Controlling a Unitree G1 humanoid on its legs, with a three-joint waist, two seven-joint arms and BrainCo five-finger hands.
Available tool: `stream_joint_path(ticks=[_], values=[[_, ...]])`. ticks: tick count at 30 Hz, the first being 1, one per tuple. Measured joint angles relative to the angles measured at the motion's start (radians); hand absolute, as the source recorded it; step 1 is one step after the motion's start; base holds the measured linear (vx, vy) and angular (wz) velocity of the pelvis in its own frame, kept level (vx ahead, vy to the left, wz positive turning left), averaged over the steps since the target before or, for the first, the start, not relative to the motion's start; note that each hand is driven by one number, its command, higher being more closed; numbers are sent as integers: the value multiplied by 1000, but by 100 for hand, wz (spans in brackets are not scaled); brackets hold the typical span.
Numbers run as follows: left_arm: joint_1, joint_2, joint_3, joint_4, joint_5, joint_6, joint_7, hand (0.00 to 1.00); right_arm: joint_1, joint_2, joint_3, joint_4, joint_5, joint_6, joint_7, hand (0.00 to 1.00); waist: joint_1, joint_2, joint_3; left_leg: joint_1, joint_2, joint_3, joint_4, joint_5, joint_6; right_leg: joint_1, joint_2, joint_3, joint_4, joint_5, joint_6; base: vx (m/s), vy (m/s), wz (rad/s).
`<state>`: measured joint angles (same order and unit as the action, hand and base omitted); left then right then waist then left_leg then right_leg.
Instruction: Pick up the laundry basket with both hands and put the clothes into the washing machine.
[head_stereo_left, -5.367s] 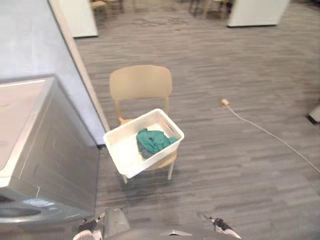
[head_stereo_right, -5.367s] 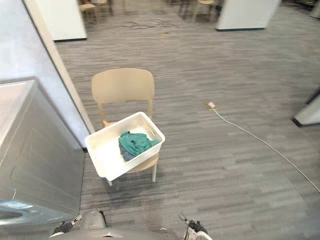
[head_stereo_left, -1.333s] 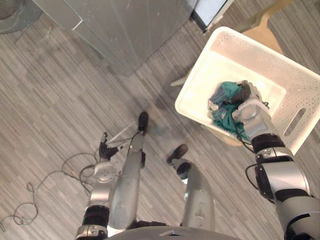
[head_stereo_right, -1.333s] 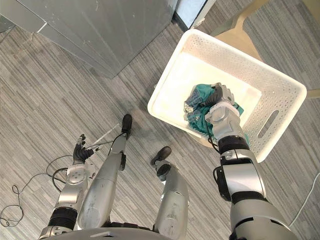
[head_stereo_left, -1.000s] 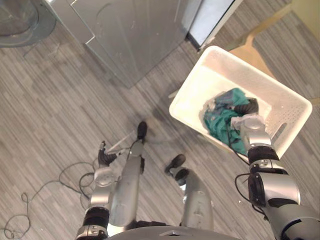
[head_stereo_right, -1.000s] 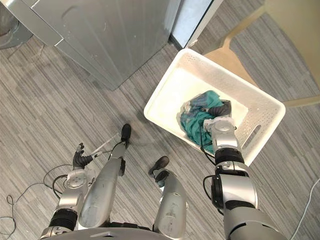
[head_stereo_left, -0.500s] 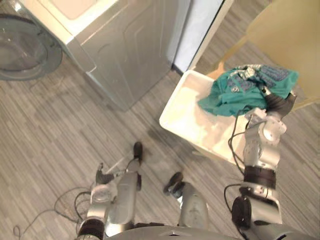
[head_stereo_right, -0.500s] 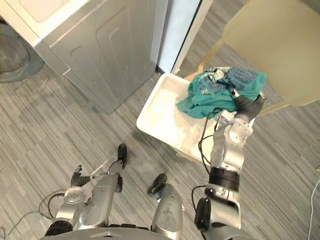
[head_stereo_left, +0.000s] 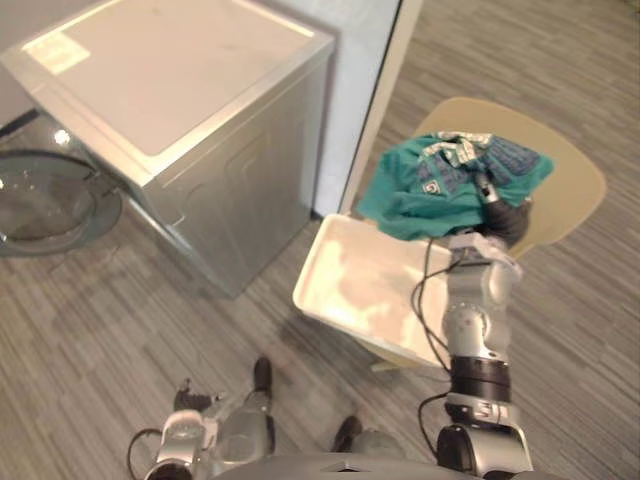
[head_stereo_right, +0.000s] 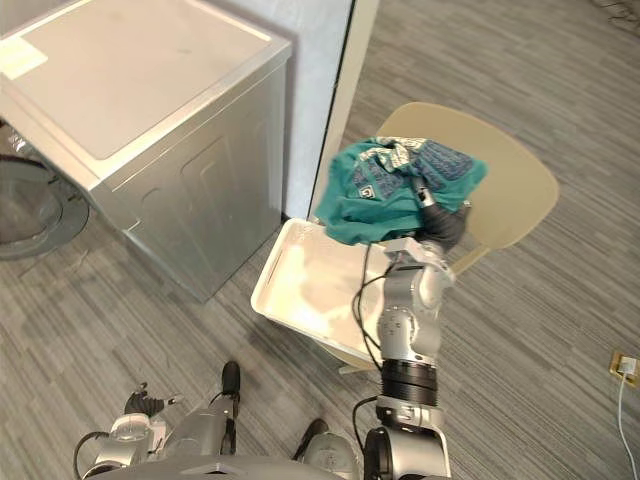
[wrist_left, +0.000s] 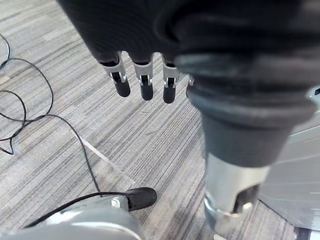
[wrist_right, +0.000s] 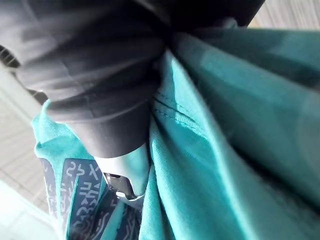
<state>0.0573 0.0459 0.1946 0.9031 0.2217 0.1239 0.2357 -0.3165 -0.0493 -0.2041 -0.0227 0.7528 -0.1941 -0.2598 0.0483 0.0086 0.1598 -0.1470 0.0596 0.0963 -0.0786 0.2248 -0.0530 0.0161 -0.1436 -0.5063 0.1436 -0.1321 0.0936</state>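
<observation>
Right now the right hand (head_stereo_left: 503, 217) is raised, thumb and fingers clamped on the teal garment (head_stereo_left: 440, 185), which hangs bunched above the white laundry basket (head_stereo_left: 345, 290). The left hand (wrist_left: 143, 75) hangs low left over the grey plank floor (head_stereo_left: 90, 320), fingers relaxed, holding nothing. The basket sits on the tan chair (head_stereo_left: 572, 190), right of the silver washing machine (head_stereo_left: 180, 110).

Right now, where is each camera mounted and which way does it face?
Left eye view: head, looking down at washing machine and basket on chair; right hand holds green clothes above.
Right eye view: same scene, slightly offset.
Left wrist view: left wrist, along left hand, fingers relaxed, to floor.
Right wrist view: right wrist, close on the gripped green clothes.
Shared: eye and right wrist views show the green clothes.
</observation>
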Motion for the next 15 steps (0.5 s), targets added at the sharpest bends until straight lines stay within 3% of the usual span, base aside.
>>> stream_joint_path(ticks=[3, 7, 15], values=[[8, 11, 0, 35, 0, 15, 1, 0, 1, 47, 76, 2, 146, -28, 26, 100, 0, 1, -13, 35, 13, 30, -1, -11, -9, 36, 17, 30, -48, 25, -4, -24, -32, -32], [11, 13, -14, 60, 0, 23, 15, 0, 1, 53, 154, 14, 237, -66, 35, 100, 2, 1, -42, 62, 23, 61, -2, -20, -14, 57, 30, 62, -83, 45, -6, -27, -11, -26], [44, 6, -227, -98, 58, -3, 58, 0, 35, 87, 208, 44, 357, -126, 39, 100, 6, 14, -97, 96, 26, 66, -4, -19, -14, 93, 36, 70, -96, 56, -10, -37, 1, -3]])
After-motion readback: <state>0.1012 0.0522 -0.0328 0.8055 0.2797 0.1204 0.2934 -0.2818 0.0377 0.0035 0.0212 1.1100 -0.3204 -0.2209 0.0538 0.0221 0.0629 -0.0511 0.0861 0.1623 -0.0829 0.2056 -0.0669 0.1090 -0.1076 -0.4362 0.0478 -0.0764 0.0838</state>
